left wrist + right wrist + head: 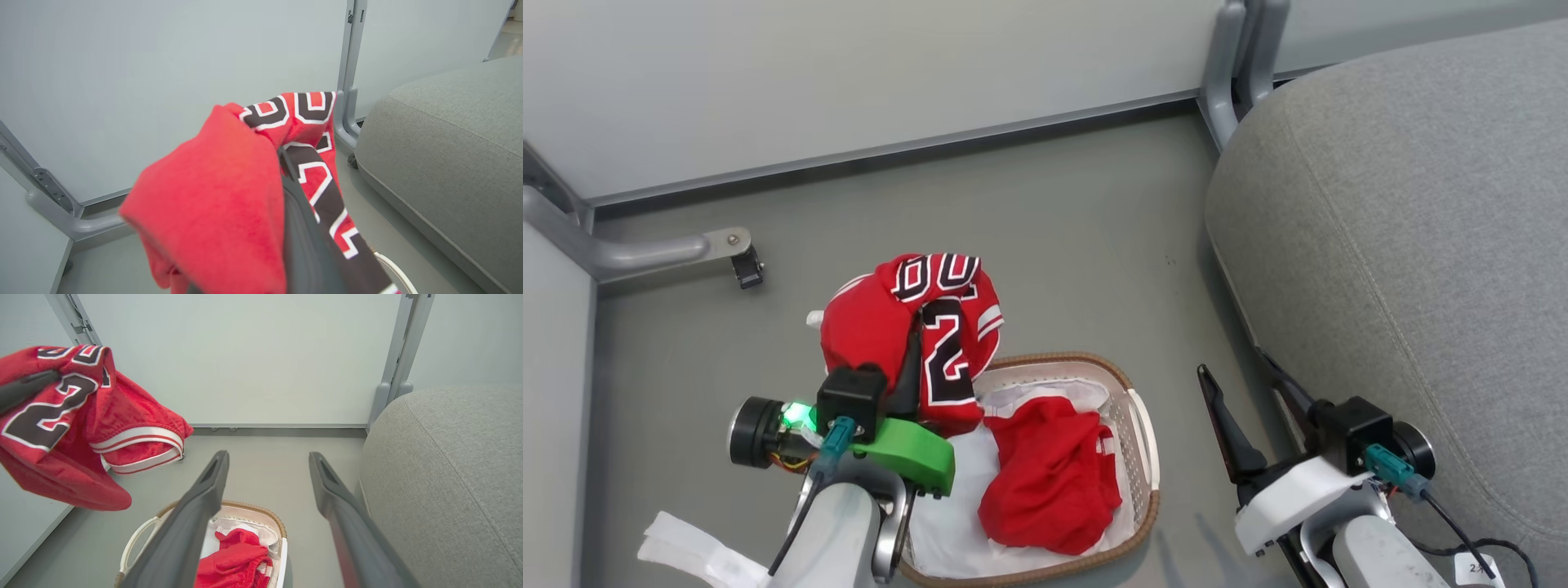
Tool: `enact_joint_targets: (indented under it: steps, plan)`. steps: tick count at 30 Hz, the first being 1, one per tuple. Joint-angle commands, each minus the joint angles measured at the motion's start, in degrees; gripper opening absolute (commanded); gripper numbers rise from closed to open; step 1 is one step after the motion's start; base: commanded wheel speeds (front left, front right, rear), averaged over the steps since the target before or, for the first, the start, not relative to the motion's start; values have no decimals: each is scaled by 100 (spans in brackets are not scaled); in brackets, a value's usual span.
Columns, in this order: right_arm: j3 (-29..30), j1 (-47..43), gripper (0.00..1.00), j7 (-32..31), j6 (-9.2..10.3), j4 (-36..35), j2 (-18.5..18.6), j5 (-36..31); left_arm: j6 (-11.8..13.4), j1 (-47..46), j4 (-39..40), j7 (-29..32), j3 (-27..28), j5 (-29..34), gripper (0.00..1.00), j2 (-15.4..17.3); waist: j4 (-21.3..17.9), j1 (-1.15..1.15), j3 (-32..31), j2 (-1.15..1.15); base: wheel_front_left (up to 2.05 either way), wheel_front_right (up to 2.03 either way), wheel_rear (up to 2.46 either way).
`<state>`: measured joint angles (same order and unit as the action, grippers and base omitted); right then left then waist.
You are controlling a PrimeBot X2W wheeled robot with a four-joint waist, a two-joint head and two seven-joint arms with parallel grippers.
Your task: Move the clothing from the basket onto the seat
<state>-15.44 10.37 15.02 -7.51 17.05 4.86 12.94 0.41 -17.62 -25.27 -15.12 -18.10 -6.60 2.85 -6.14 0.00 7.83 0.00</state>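
While left fingers [304,237] clamp numbered jersey [866,327] aloft, clear of basket [1150,457], right fingers [1229,433] stand apart, empty, beside seat [1405,245]

left gripper [916,335] tips: buried in the folds of the lifted jersey [882,318]; in the left wrist view one dark finger [298,212] shows and its partner is behind red cloth.
lifted jersey: blurred so close to the left gripper's camera; lettering folded and only partly readable; cut by the right wrist view's left edge.
basket [1147,457]: the side under the left gripper's arm is covered; near rim cut off at the bottom edge.
second jersey [1049,482]: below the left gripper, any lettering folded inward.
seat [1405,245]: beside the right gripper [1232,361], runs past the right edge.
tag [1476,567]: behind the right gripper, print too small to read.
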Motion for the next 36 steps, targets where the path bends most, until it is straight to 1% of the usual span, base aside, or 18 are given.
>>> enact_joint_targets:
  steps: [1, 8, 13, 23, 29, 36]
  plan:
    - [6, -101, 100, 23, 4, 5, 32, -31, -32, 70, 122, -5, 22, -33, 0, 13, 76, 0, -112, 0, 0, 0, 0]
    - [14, -244, 100, 24, 4, 32, 3, -17, -82, -121, 760, -5, -162, -173, 0, 12, 131, 0, -260, 0, 0, 0, 0]
    - [-21, -310, 100, 23, 4, 50, 8, -17, -48, -200, 1091, -5, -330, -251, 0, 13, 151, 0, -320, 0, 0, 0, 0]
    - [-161, -358, 100, 23, 4, 62, 42, -24, 31, -149, 1140, -4, -518, -359, 0, 14, 146, 0, -351, 0, 0, 0, 0]
    - [-607, -225, 100, 23, 4, 13, 140, 28, 87, -221, 1163, -4, -645, -461, 0, 14, 215, 0, -281, 0, 0, 0, 0]
    - [-1462, 347, 100, 22, 4, -80, 227, 161, 130, -317, 1139, -4, -816, -600, 0, 14, 339, 0, -163, 0, 0, 0, 0]
